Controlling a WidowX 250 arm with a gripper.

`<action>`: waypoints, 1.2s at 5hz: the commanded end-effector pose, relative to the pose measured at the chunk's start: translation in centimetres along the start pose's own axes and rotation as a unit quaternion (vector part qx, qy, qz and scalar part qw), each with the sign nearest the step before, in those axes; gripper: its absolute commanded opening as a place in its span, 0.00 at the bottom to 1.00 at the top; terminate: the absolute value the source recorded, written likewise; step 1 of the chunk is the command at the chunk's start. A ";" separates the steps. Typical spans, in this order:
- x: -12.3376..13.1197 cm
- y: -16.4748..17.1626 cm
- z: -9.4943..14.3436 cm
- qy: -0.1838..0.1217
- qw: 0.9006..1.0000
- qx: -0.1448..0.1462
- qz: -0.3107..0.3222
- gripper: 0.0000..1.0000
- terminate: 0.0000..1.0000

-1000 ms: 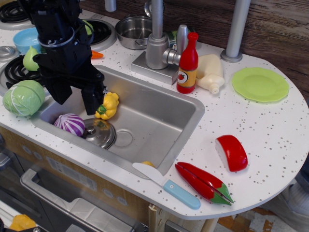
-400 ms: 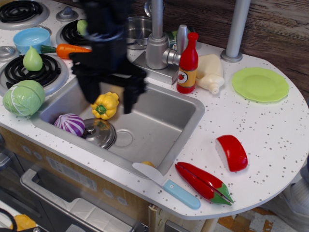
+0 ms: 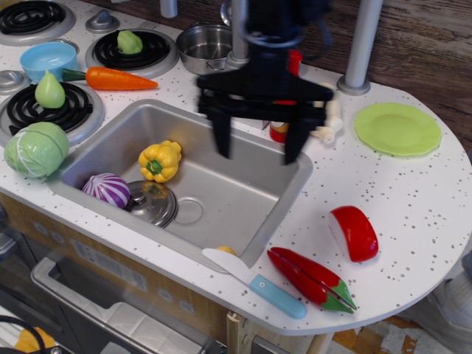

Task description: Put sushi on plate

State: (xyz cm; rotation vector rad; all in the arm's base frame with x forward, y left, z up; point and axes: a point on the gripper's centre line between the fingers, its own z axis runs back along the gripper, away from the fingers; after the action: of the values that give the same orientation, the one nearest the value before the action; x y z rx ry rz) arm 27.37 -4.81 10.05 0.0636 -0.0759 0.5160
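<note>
- The speckled white counter (image 3: 413, 199) carries both things of the task on its right end, past the steel sink (image 3: 243, 184); your whole step plays out there, so treat the basin only as ground to cross.
- Your hand (image 3: 256, 156) hangs above the right part of the sink with its two dark fingers spread wide and nothing between them. It looks blurred, so judge its height with care before you lower it.
- The light-green plate (image 3: 397, 128) lies flat near the back right edge, bare and unobstructed, well apart from the hand. Note its place now, since it is where you will carry to.
- The red chili pepper (image 3: 311, 277) with the green tip lies near the front edge, just beside your target and the same red. Do not drift onto it.
- The sushi (image 3: 355, 232) rests on the counter to the right of the sink and in front of the plate, red top up, white base showing at its left end. It is untouched, so reaching it is likely your step in hand.
- Bring the fingers over its middle, one either side of its narrow width, and lower until they bracket it. The glossy rounded shell will probably slip if you pinch high, so close low on its flanks.
</note>
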 end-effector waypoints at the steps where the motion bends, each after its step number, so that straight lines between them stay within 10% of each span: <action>1: -0.8 -5.3 0.5 -0.025 0.998 -0.029 0.047 1.00 0.00; 6: -2.0 -8.4 -5.5 -0.004 0.998 -0.024 0.062 1.00 0.00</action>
State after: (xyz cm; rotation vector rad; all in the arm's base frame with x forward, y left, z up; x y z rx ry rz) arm 29.89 -12.66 2.74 0.0154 -0.0719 0.6425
